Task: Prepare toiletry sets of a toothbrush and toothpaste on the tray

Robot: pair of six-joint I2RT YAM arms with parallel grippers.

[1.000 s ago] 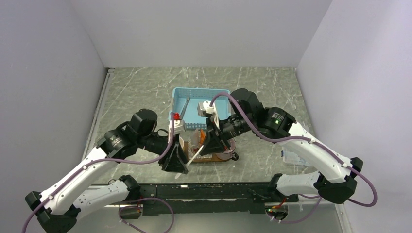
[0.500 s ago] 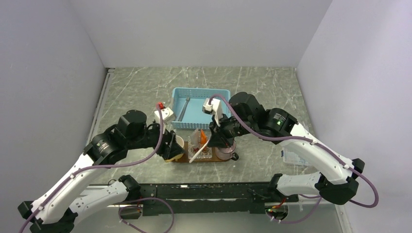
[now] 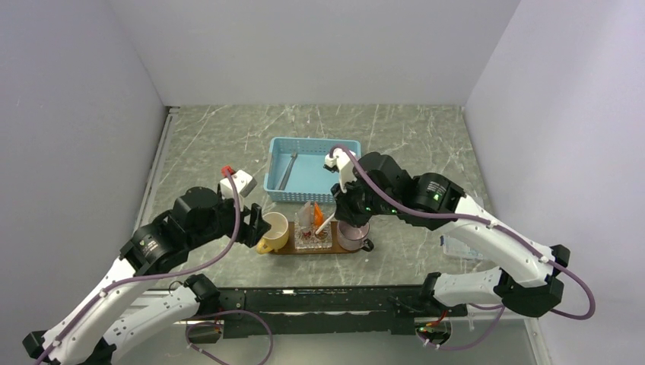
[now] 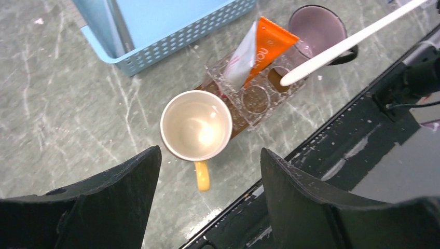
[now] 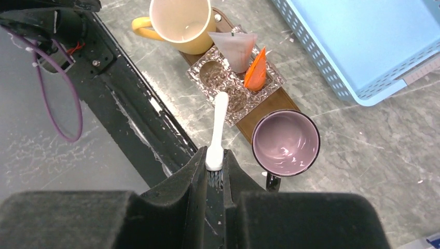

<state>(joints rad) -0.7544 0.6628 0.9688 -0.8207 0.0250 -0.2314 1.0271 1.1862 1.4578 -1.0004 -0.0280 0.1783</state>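
White toothbrush (image 5: 217,123) aslant, handle toward tray (image 5: 267,110)

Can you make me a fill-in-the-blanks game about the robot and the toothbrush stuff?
The right gripper pinches a white ____.
The toothpaste in the clear holder is ____.
The left gripper is ____ and holds nothing.
The mesh basket beyond the tray is ____.
Missing words: toothbrush, orange, open, blue.
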